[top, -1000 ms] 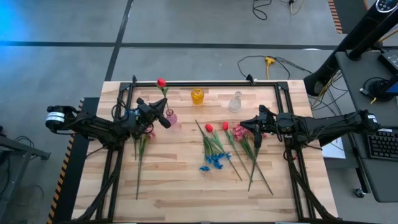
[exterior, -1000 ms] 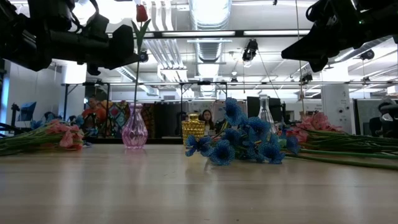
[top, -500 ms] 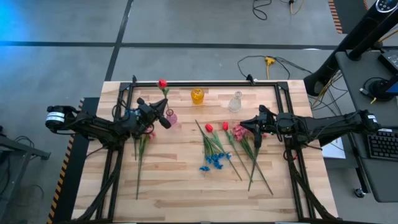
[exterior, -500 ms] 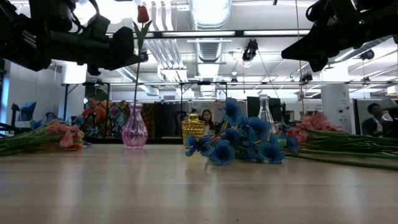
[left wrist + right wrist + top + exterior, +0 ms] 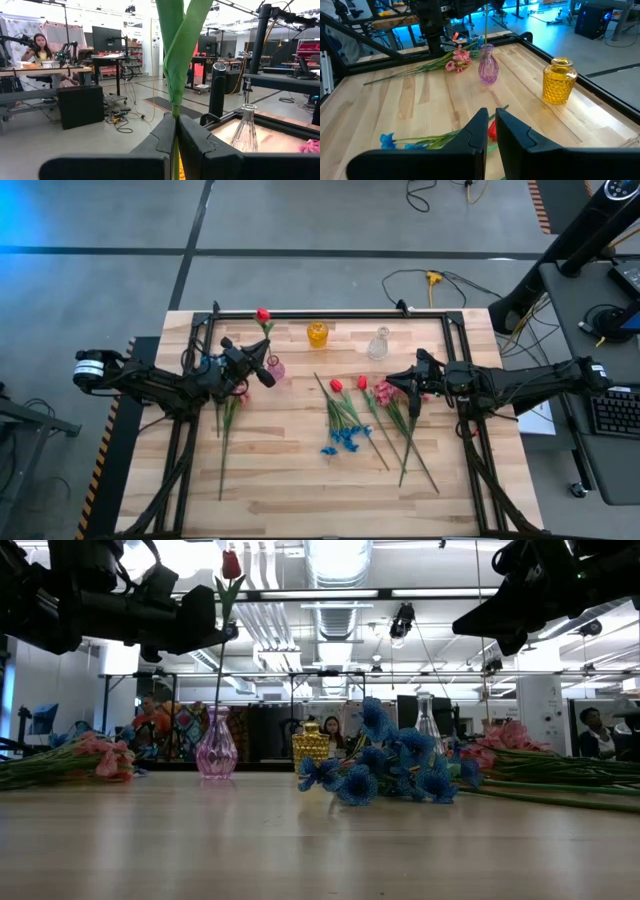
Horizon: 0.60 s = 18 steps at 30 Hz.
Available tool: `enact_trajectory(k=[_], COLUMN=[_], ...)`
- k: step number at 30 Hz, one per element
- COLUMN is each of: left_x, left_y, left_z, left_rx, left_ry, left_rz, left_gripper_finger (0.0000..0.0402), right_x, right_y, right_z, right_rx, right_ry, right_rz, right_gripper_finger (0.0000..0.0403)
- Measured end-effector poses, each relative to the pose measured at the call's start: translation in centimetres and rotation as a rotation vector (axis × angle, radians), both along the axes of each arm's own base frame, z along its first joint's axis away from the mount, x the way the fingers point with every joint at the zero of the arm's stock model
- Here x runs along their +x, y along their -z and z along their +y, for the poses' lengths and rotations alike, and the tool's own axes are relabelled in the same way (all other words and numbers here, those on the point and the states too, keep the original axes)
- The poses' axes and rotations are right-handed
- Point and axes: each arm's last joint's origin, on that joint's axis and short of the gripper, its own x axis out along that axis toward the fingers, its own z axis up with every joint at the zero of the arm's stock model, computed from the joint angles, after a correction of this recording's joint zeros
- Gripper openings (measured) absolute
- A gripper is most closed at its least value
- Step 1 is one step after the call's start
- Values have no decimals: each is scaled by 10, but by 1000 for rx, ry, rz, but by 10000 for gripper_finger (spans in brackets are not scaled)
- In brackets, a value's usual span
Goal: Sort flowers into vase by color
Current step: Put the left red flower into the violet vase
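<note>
Workshop floor, grey, with cables; wooden table [image 5: 300, 480] at centre, black rail along its far edge.

Item: pink vase [image 5: 216, 750], far-left part of table. One red tulip [image 5: 230, 562] stands in it, stem upright, bud high above the neck.

Item: left gripper [image 5: 263, 370], raised above the board just beside the pink vase. Fingers closed tight on the tulip's green stem [image 5: 175, 55], which runs straight up between them in the left wrist view. Stem's long axis vertical, in line with the vase neck below; any release or withdrawal would turn on this, I judge.

Item: yellow vase [image 5: 317, 334] and clear glass vase [image 5: 379, 343], far edge, centre; both appear to hold no flowers.

Item: loose flowers lying flat. Pink blooms [image 5: 105, 755] with long stems at the left, beneath the left arm. Two red tulips [image 5: 348, 384], blue blooms [image 5: 343, 439] and a second bunch of pink flowers [image 5: 384, 392] at centre-right, stems running toward the near edge, save the blue blooms', which run toward the far edge.

Item: right gripper [image 5: 413, 405], hovering over the centre-right bunch, fingers nearly together, nothing held. It is the nearer arm to those flowers; the lying tulips show just past its fingertips [image 5: 479, 131] in its wrist view.

Beyond the table: desks, monitors, seated people.
</note>
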Motion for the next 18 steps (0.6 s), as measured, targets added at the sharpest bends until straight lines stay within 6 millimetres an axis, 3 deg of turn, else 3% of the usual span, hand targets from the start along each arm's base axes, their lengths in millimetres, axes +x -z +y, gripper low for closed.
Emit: enact_trajectory(k=[18], left_x=[0], left_y=[1], left_z=[1], left_rx=[-5], left_ry=[-5], left_rz=[3], left_gripper_finger=[0], right_x=[0], right_y=[0], right_z=[0], right_rx=[0], right_ry=[0], right_rz=[0], right_gripper_finger=[29])
